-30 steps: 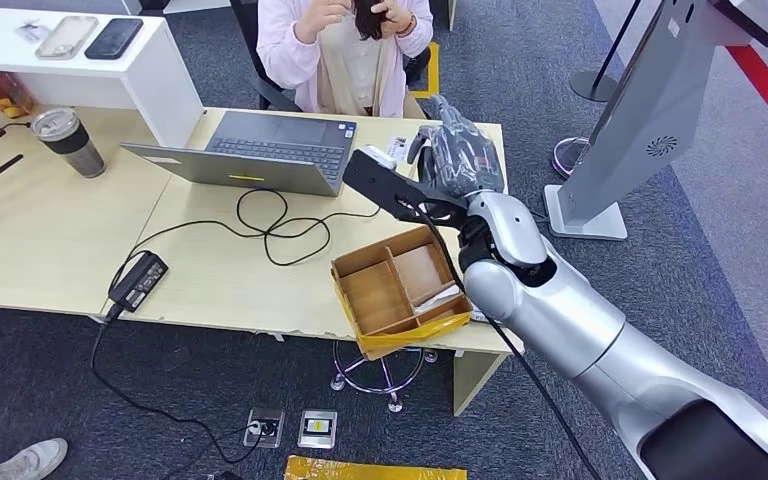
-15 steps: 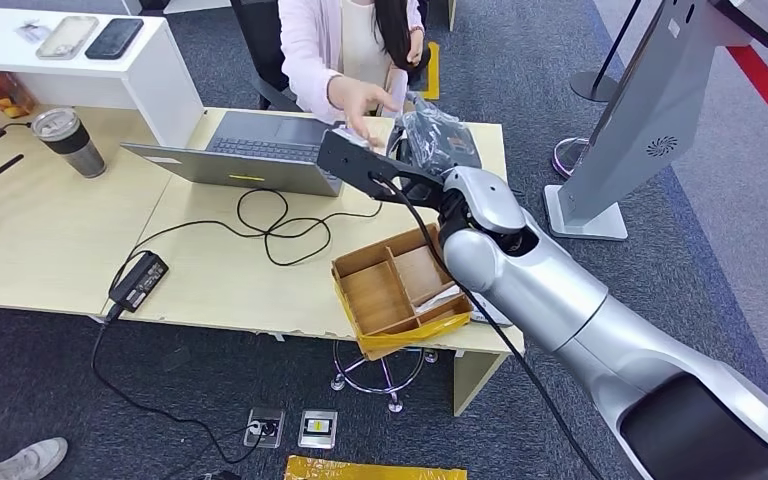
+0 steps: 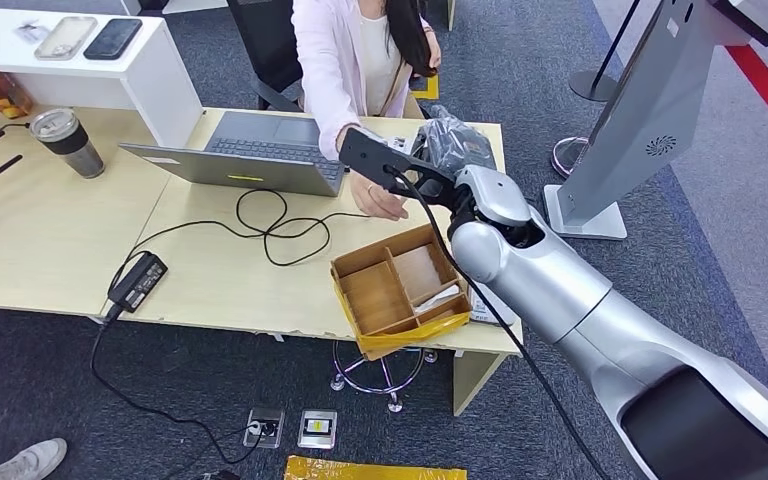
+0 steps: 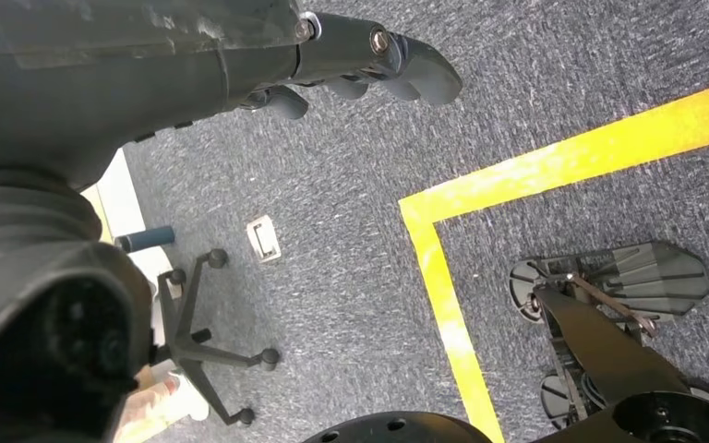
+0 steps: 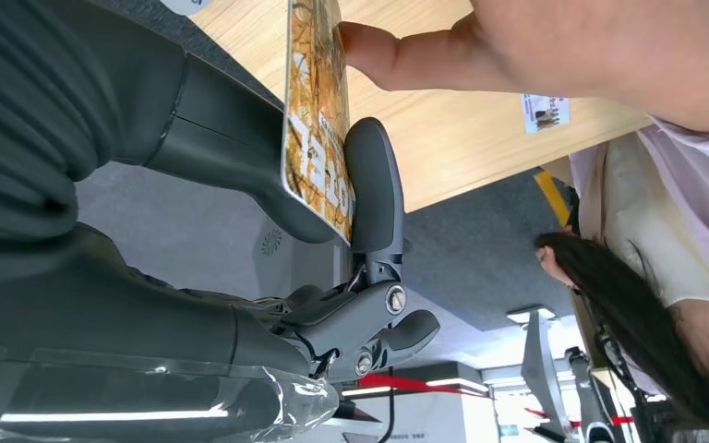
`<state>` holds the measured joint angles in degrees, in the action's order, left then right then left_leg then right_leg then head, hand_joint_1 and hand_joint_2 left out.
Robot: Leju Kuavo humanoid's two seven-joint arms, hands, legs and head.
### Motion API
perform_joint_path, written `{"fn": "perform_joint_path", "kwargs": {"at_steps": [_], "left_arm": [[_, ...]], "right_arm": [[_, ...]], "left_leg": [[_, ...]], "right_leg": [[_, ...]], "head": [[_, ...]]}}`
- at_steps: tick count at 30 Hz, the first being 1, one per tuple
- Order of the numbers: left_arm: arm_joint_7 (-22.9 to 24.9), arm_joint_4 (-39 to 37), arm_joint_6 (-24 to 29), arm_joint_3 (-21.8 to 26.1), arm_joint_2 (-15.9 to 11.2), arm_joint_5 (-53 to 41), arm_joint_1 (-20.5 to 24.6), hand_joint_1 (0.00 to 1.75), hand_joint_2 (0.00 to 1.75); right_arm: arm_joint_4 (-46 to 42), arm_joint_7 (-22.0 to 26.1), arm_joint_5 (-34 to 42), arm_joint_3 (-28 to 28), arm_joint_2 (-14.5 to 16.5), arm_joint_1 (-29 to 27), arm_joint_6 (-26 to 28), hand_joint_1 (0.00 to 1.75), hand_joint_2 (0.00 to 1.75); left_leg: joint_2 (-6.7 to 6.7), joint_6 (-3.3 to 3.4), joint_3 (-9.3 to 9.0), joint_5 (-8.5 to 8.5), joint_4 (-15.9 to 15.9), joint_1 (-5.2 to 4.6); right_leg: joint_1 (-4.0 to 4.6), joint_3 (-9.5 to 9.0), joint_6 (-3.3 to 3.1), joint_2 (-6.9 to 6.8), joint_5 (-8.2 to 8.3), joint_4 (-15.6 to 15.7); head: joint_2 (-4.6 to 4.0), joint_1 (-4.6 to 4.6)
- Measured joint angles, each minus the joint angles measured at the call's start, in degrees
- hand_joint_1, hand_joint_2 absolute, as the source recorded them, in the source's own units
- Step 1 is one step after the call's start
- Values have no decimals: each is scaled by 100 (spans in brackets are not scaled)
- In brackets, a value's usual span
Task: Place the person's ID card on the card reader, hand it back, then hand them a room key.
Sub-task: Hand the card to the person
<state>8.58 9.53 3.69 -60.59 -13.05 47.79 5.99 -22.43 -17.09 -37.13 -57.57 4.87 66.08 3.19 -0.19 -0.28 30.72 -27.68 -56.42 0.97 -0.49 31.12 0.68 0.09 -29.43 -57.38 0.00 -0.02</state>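
The left hand [image 4: 360,65] hung over grey carpet with a yellow floor line [image 4: 480,231] beneath it, its fingers open and nothing between them. To the left of the right hand on the table sat a steel tumbler [image 3: 68,141] and an open laptop [image 3: 250,152], with a black cable [image 3: 270,225] looping in front of it. The right hand [image 5: 332,231] — wrapped in clear plastic — was stretched over the table's far side, pinching a yellow printed card [image 5: 318,120] between thumb and fingers. The person's hand [image 5: 535,46] touched the card's far end. Just below the hand's wrist stood a compartmented wooden box [image 3: 400,290], a white card [image 3: 438,297] lying in one section.
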Motion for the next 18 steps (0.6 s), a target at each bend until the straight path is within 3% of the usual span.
{"fn": "perform_joint_path", "kwargs": {"at_steps": [5, 7, 9, 11, 18], "left_arm": [[1, 0, 0, 0, 0, 4, 0, 0, 0], [1, 0, 0, 0, 0, 8, 0, 0, 0], [1, 0, 0, 0, 0, 10, 1, 0, 0], [1, 0, -1, -1, 0, 8, 0, 0, 0], [0, 0, -7, -5, 0, -1, 2, 0, 0]], "right_arm": [[55, 9, 20, -2, 7, 2, 1, 175, 175], [76, 29, 19, -4, 13, 2, 19, 87, 175], [92, 63, 15, -9, 13, 2, 44, 0, 87], [104, 155, 19, -29, 12, 2, 125, 0, 0], [109, 393, 62, -117, 10, 1, 314, 0, 0]], "left_leg": [[0, 0, 1, 0, 0, 0], [0, 0, 1, 0, 0, 0], [0, 0, 1, 0, 0, 0], [0, 0, 1, 0, 0, 0], [0, 0, 0, 0, 0, 0]], "right_leg": [[0, 0, 0, 0, 0, 0], [0, 0, 0, 0, 0, 0], [0, 0, 0, 0, 0, 0], [0, 0, 0, 0, 0, 0], [0, 0, 0, 0, 0, 0]], "head": [[0, 0], [0, 0], [0, 0], [0, 1], [0, 0]]}}
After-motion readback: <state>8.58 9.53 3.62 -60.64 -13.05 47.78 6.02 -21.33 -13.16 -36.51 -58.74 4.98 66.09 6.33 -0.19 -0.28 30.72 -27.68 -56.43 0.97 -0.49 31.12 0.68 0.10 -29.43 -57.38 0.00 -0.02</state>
